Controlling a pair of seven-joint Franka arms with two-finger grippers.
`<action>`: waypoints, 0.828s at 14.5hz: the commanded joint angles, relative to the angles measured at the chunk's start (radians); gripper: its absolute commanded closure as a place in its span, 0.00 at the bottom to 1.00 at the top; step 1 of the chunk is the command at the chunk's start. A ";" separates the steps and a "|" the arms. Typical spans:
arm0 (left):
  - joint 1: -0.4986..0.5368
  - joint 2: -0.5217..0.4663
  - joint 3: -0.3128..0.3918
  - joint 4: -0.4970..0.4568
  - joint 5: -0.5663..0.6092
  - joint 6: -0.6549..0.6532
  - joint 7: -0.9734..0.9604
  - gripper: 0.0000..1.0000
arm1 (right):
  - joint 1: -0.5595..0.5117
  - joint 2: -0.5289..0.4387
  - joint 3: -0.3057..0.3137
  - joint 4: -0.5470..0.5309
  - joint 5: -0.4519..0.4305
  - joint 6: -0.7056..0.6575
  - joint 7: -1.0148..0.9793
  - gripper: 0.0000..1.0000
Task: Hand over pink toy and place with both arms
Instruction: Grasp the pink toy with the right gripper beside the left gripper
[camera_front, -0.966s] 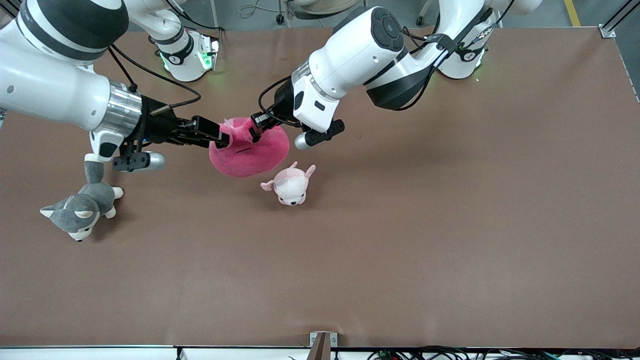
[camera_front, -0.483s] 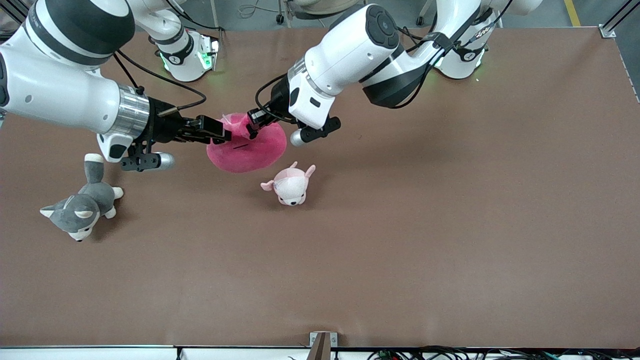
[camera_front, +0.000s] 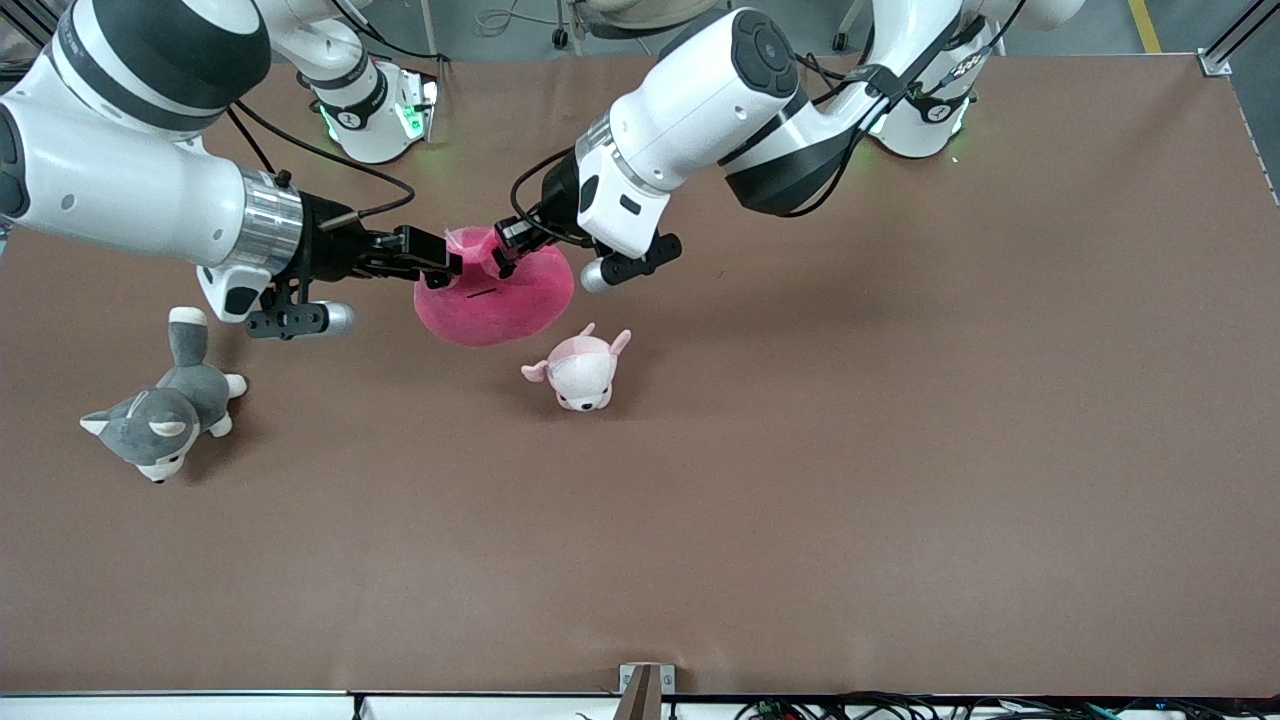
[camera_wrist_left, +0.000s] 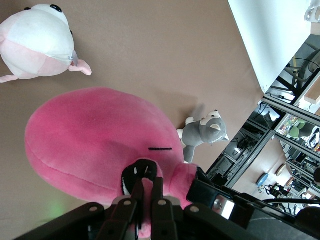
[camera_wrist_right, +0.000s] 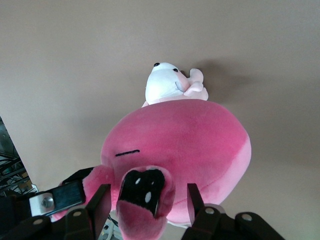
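I have two grippers, and both are at the pink toy (camera_front: 497, 298), which hangs in the air over the table (camera_front: 900, 400). My left gripper (camera_front: 503, 249) is squeezed tight on the top of the toy, by one of its black eyes. My right gripper (camera_front: 447, 268) comes in from the other way — its fingers (camera_wrist_right: 99, 204) are spread, one on each side of the toy's top edge, and I cannot tell if they press it.

Just below the toy, a bit nearer the front camera, a small pink-and-white puppy (camera_front: 580, 370) lies on the table. A gray husky plush (camera_front: 162, 411) lies well apart from it, toward the right arm's end of the table.

In my left wrist view the toy's straight black mouth (camera_wrist_left: 160, 148) shows — the puppy and the husky show there too
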 joint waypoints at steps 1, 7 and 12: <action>-0.013 0.011 0.007 0.028 -0.007 0.007 -0.014 0.96 | 0.012 -0.011 -0.007 -0.003 -0.016 -0.007 0.015 0.41; -0.013 0.009 0.005 0.028 -0.007 0.007 -0.013 0.94 | 0.010 -0.011 -0.007 -0.002 -0.015 -0.021 0.014 0.97; -0.013 0.012 0.007 0.028 -0.012 0.007 -0.043 0.63 | 0.010 -0.011 -0.006 0.001 -0.015 -0.048 0.014 0.99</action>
